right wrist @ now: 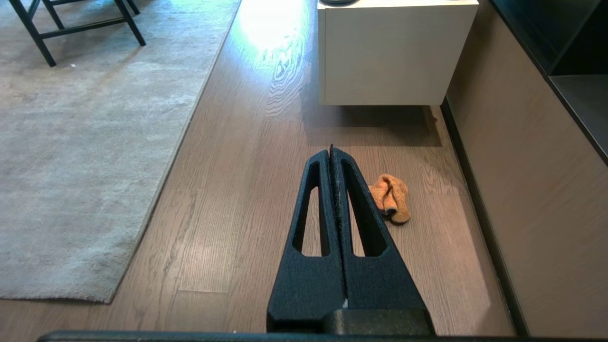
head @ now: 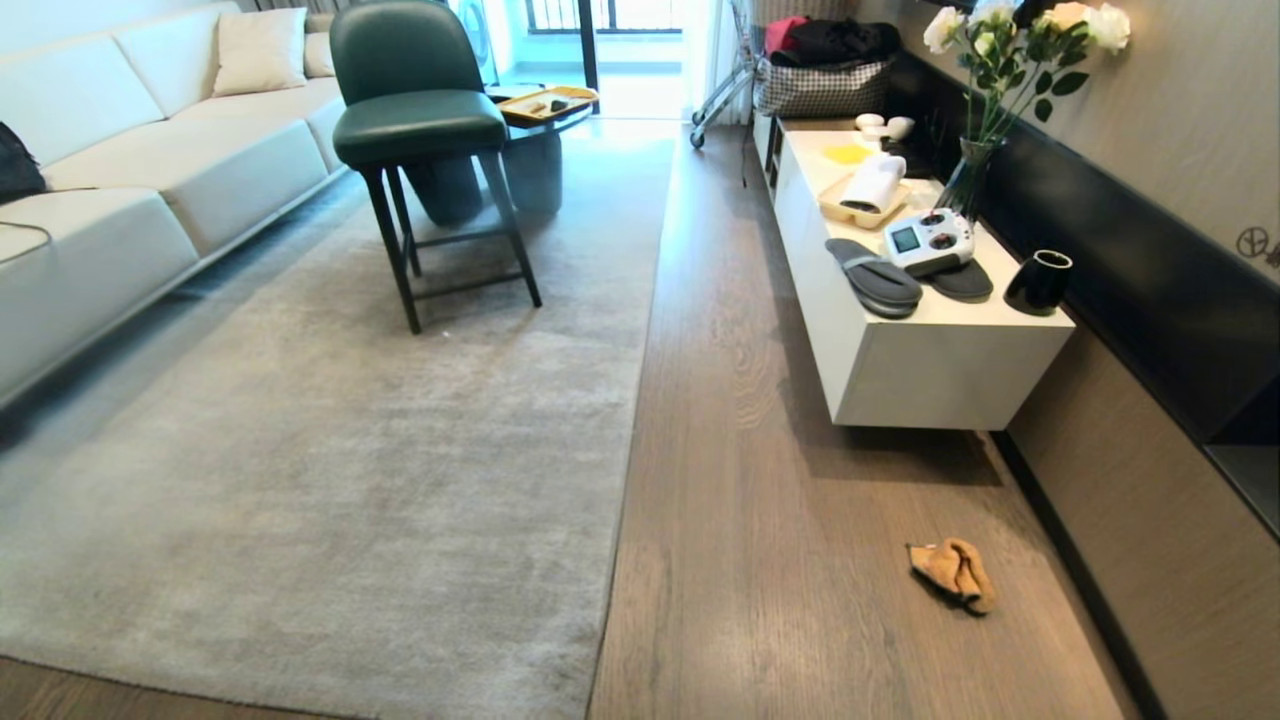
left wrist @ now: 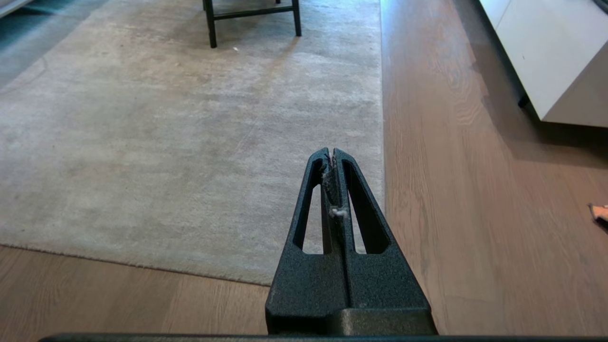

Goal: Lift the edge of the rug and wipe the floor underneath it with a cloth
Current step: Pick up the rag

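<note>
Head view: we see the rug edge running straight up the room, lying flat on the floor, near corner at bottom of frame. The cloth sits crumpled on bare floor, well apart from the rug, near the right-hand wall and in front of the white counter. Neither arm shows in this view.

Left wrist view: our left claw has its fingers pressed together, nothing clamped (a bit of grey fluff stuck between the pads). It hangs above the rug's near corner, off the floor.

Right wrist view: our right claw is also closed tight on nothing, over bare floor between rug and wall. The cloth lies just beside its tip line in this view, not touching it.

On the counter: a pair of grey slippers, a white handheld controller, a black cup, a vase of white flowers, a rolled white towel in a tray. A green chair stands on the rug, cream sofa to the left.
</note>
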